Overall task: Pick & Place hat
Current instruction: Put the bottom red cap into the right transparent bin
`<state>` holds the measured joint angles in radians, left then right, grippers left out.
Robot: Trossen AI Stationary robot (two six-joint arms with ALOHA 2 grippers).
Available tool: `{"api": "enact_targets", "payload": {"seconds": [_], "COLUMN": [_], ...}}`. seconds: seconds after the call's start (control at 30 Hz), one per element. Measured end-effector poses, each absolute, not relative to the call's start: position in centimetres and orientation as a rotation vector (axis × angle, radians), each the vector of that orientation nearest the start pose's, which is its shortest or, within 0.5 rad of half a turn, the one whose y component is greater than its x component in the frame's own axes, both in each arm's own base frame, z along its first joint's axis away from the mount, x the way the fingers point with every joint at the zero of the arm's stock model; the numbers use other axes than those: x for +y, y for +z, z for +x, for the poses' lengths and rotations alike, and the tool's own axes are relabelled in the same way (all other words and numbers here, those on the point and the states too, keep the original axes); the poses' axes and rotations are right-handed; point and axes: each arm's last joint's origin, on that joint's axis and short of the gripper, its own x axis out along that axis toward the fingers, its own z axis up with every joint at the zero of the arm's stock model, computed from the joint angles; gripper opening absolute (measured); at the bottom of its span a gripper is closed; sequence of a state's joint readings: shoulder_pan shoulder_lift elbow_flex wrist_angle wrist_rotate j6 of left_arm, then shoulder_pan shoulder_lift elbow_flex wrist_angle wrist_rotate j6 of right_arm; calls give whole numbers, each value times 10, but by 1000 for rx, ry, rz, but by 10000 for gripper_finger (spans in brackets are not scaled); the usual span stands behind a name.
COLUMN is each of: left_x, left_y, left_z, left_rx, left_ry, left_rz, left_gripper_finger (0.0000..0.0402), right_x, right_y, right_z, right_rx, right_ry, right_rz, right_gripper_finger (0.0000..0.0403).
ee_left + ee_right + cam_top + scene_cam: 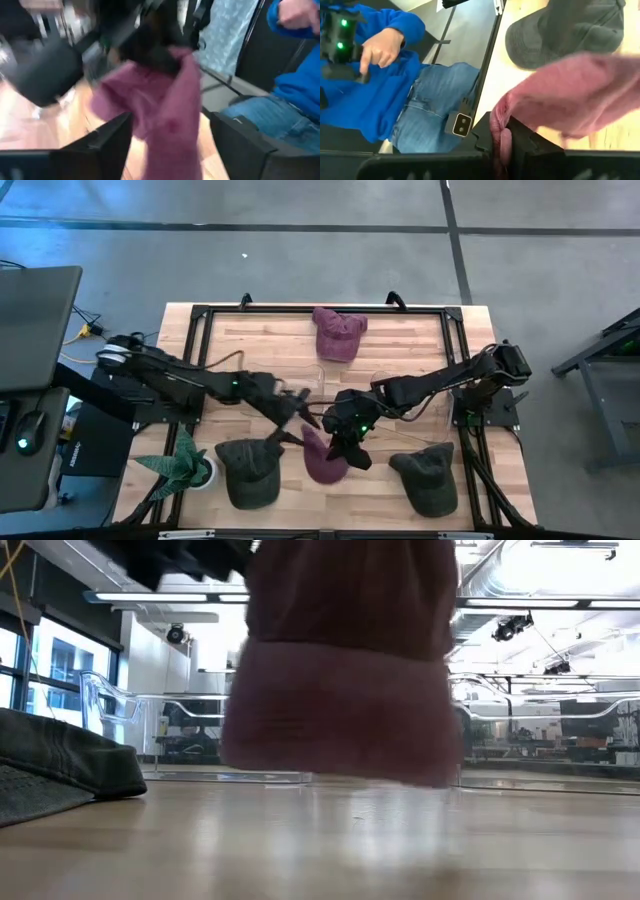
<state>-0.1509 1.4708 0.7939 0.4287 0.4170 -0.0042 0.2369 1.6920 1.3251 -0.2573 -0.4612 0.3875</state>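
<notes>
A maroon hat (322,461) hangs near the table's near middle, filling the low view (340,670). My right gripper (349,442) reaches in from the right and is shut on it (503,145). My left gripper (300,420) comes from the left and is open. In its wrist view the hat (165,115) hangs ahead of and between its two fingers (170,127). A second maroon hat (338,332) lies by the far edge. Two dark green hats (248,470) (428,473) rest flat near the near edge. My right gripper pinches a bunched fold of the maroon hat's cloth (499,122) between its two fingers, coming slanting down from the table's right. The hat hangs below the fingers, and its lower edge (340,775) appears clear of the table. Whether my left gripper touches the hat cannot be told.
A potted plant (185,465) stands at the near left corner. A black frame (300,310) runs around the table. A person in a blue top and jeans (410,100) sits just past the near edge. Bare wood (400,355) lies in the far right part.
</notes>
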Motion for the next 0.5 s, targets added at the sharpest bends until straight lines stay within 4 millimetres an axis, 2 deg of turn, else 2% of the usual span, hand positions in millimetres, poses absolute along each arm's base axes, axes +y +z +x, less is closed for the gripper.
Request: {"api": "enact_targets", "payload": {"seconds": [0.07, 0.13, 0.27, 0.37, 0.5], "left_x": [-62, -68, -85, -95, -103], "left_y": [231, 226, 224, 221, 228], "left_z": [321, 330, 342, 344, 344], "left_rx": [301, 310, 295, 312, 281], "left_ry": [-613, -735, -917, -931, -933], "left_rz": [-47, -53, -60, -56, -41], "left_gripper_finger": [290, 295, 282, 247, 165], "right_x": [103, 106, 111, 116, 124], "right_y": [279, 278, 278, 278, 278], "right_z": [364, 364, 362, 360, 358], "right_rx": [753, 751, 756, 761, 766], "right_ry": [539, 521, 519, 518, 542], "right_rz": [416, 404, 393, 390, 385], "right_gripper_finger": [17, 29, 49, 47, 35]}}
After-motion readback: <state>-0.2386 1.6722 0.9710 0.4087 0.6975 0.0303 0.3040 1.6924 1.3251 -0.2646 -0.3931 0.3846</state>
